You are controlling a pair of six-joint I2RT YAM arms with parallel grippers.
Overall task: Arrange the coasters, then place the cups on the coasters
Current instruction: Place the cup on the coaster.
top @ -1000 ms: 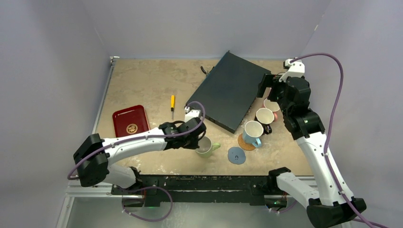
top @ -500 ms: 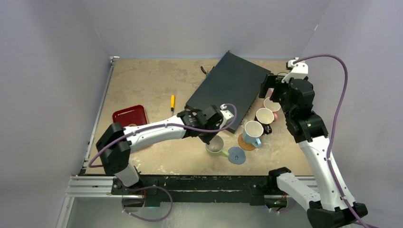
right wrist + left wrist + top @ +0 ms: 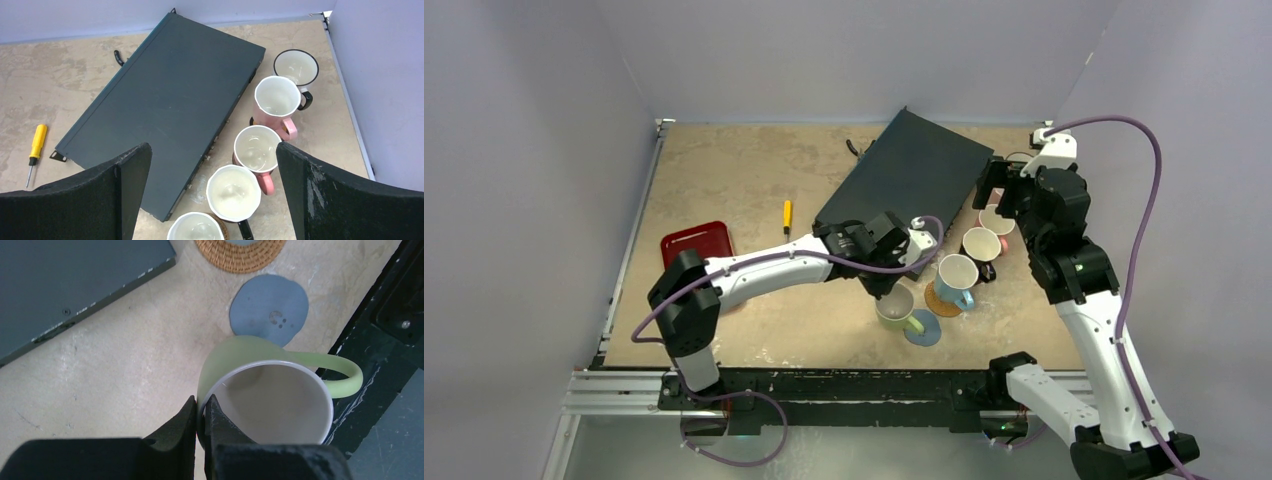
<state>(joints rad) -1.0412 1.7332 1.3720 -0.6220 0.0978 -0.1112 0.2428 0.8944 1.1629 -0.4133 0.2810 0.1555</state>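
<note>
My left gripper (image 3: 201,409) is shut on the rim of the green cup (image 3: 265,400), one finger inside and one outside. In the top view the green cup (image 3: 898,306) hangs at the left edge of the blue-grey coaster (image 3: 924,330), overlapping it; whether they touch I cannot tell. The light blue cup (image 3: 956,277) stands on a woven tan coaster (image 3: 941,299). Behind it stand a dark cup (image 3: 980,243) and a pink cup (image 3: 997,219). My right gripper (image 3: 212,150) is open, high above this row of cups, holding nothing.
A large dark flat box (image 3: 904,190) lies at an angle just left of the row of cups. A yellow screwdriver (image 3: 787,215) and a dark red tray (image 3: 692,243) are to the left. The right wrist view shows a second pink cup (image 3: 257,148) and a black-rimmed cup (image 3: 296,67).
My left arm has carried the green cup rightward, from mid-table to the blue-grey coaster's edge. The right arm has barely moved and stays open.
</note>
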